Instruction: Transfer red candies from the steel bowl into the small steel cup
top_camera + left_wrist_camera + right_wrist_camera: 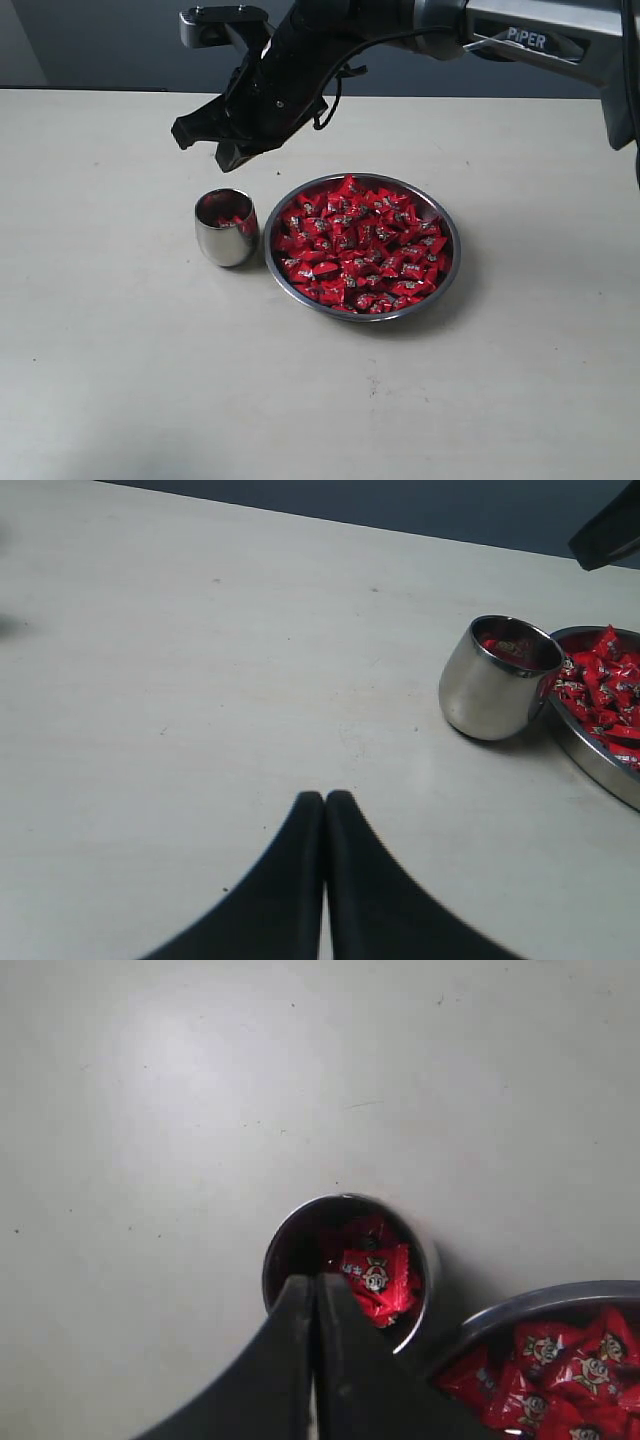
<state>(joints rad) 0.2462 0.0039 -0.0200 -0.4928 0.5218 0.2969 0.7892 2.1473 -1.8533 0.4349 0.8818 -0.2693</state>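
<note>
The steel bowl (452,240) sits right of centre, heaped with red candies (360,245). Just to its left stands the small steel cup (226,240), upright, with a few red candies (375,1275) inside. My right gripper (208,142) reaches across and hovers above the cup, shut with nothing between its fingers. In the right wrist view its tips (316,1282) lie over the cup's rim (345,1198), beside the bowl (540,1295). My left gripper (325,798) is shut and empty over bare table, well away from the cup (490,685) and the bowl (600,765).
The pale table (120,380) stretches around the cup and bowl on all sides. The right arm (540,40) crosses the top of the exterior view from the right. A dark wall runs behind the table's far edge.
</note>
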